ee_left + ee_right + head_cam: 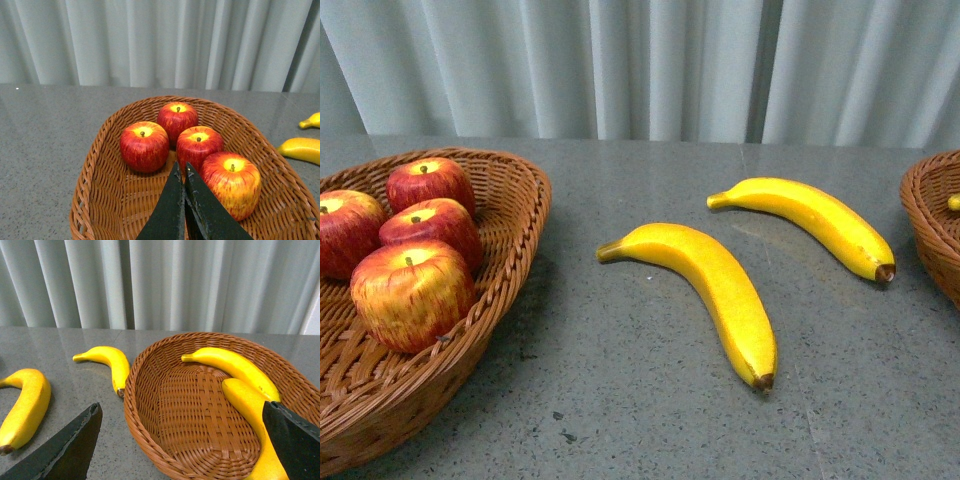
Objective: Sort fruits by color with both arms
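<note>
Front view. Four apples (412,292) bunched in left basket (510,250), stems up, touching one another. Two bananas loose on grey table (620,400) between the baskets: near banana (715,285) and far banana (815,218), close but apart, brown tips toward right basket (930,230). Only the rim of that basket in frame. Neither arm in sight. Pale curtain (640,60) behind.

Left wrist view. Left gripper (182,167) above the left basket (100,165), fingers (170,210) pressed together, nothing between them. Tips just short of the apples (199,146); contact cannot be told. Parts of both table bananas (301,149) at frame edge, outside the basket.

Right wrist view. Right gripper (181,407) over the right basket (132,405), fingers (75,440) spread wide. Two basket bananas (235,367) lying inside along the wall, side by side. One finger overlapping the nearer of them in frame; touching or not, cannot tell. Far banana (111,360) on the table, tip just beside the rim; near banana (27,405) further off.
</note>
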Action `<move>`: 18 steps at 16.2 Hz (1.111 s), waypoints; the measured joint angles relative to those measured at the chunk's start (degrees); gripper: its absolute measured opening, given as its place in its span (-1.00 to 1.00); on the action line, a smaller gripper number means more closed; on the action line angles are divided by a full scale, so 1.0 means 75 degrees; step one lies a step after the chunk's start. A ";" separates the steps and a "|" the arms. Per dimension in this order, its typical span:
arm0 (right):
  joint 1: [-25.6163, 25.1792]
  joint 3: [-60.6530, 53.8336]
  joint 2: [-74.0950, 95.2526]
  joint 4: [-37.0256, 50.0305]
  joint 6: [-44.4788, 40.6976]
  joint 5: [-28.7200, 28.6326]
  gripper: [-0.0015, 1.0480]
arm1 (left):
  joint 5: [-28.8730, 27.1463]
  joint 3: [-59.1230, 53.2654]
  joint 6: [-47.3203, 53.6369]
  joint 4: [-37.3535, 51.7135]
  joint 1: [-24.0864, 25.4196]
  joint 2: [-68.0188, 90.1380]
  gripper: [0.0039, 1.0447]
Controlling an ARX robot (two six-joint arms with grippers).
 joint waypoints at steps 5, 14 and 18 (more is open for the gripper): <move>0.0000 0.0003 -0.0003 0.0000 0.0003 0.0000 0.87 | 0.0000 -0.0213 0.0000 -0.0516 0.0000 -0.0883 -0.98; 0.0000 0.0000 0.0000 0.0012 0.0003 -0.0006 0.87 | -0.0017 -0.0187 0.0000 -0.2617 0.0000 -0.2882 -0.98; 0.0000 0.0000 0.0000 0.0009 0.0003 -0.0003 0.87 | 0.0003 -0.0207 0.0003 -0.2652 0.0000 -0.2885 -0.98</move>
